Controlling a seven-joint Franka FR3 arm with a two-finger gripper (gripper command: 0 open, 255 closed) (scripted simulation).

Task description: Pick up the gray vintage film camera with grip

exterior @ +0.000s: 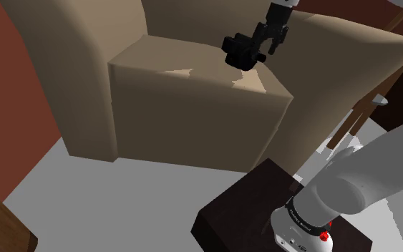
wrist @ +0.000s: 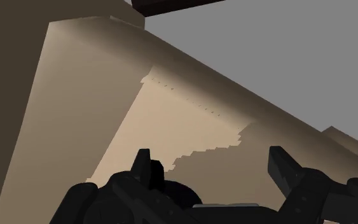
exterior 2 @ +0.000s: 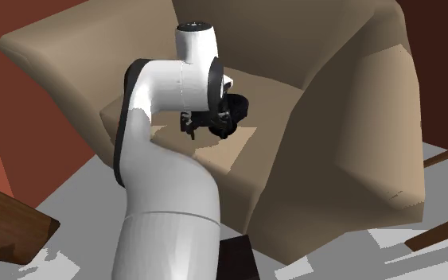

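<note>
1. A white robot arm (exterior 2: pixel 162 183) reaches over a beige armchair (exterior: pixel 192 114), its black end effector (wrist: pixel 210 154) open at the dark film camera (exterior: pixel 238 51).
2. The camera sits between the two fingers (wrist: pixel 284 172), which stand wide apart on either side of it. It is low between them, close to the palm.
3. In the shoulder view the camera rests toward the back corner of the seat cushion (exterior: pixel 157 64), on that view's right, close to the armrest. It appears to be still resting on the cushion.
4. In the wrist view the camera's dark bulk stretches crosswise from one finger toward the other, so its long axis lies across the grip.
5. The camera renders as a black lump against the black fingers. Which way its lens or hand grip faces cannot be made out.
6. In the wrist view the frame's edge cuts off the lower part of the camera. In the second exterior view the arm's wrist covers part of it.
7. The dark box stand (exterior: pixel 243 207) sits on a grey floor (exterior: pixel 107 200) in front of the chair, with a red-brown wall (exterior: pixel 13 93) beside it.
</note>
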